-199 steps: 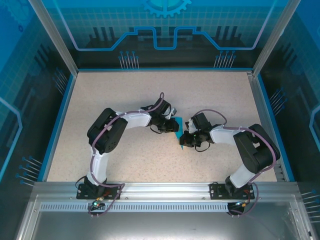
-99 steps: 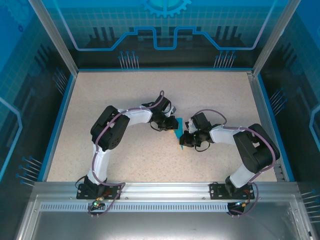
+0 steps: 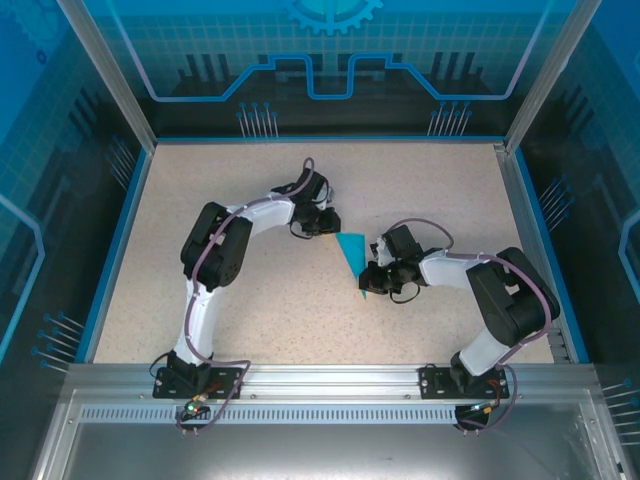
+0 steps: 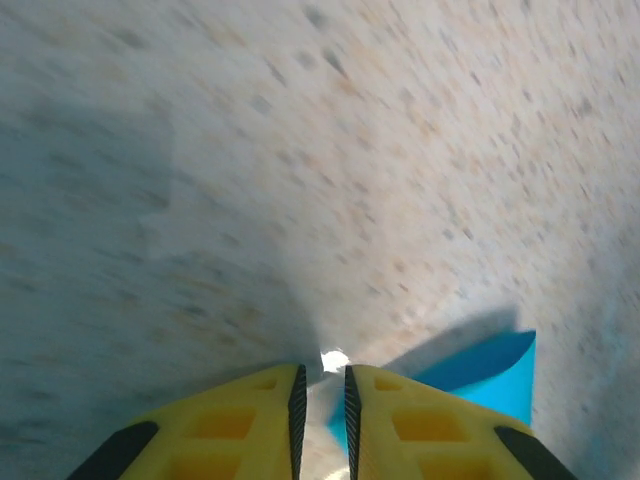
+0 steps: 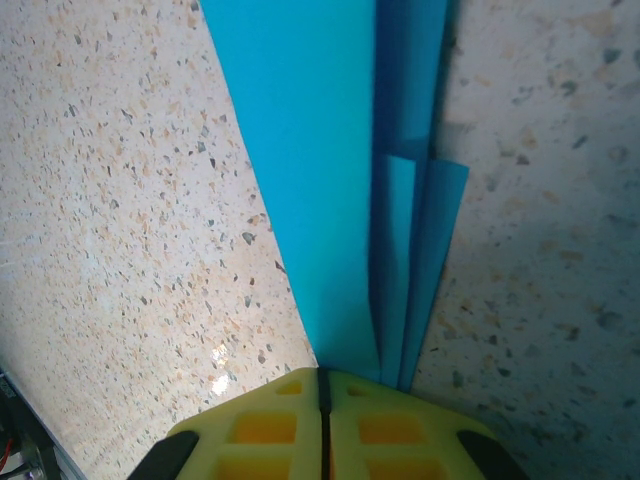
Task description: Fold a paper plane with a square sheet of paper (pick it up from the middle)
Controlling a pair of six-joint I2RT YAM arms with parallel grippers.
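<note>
The paper plane (image 3: pixel 350 255) is pinched at its narrow end, mid-frame, by the closed jaws of the right arm (image 3: pixel 505 295), likely to pin its folds, while the jaws of the left arm (image 3: pixel 212 250) are barely parted and empty.

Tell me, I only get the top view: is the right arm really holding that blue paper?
Observer: Yes. The right wrist view shows the right end effector shut on the paper's narrow tip.
Operator: Is it one flat sheet?
Observer: No. Up close it is several folded layers with lengthwise creases.
Operator: And the left one?
Observer: The left wrist view shows the left end effector a slit open, gripping nothing, with the paper beside it.
</note>
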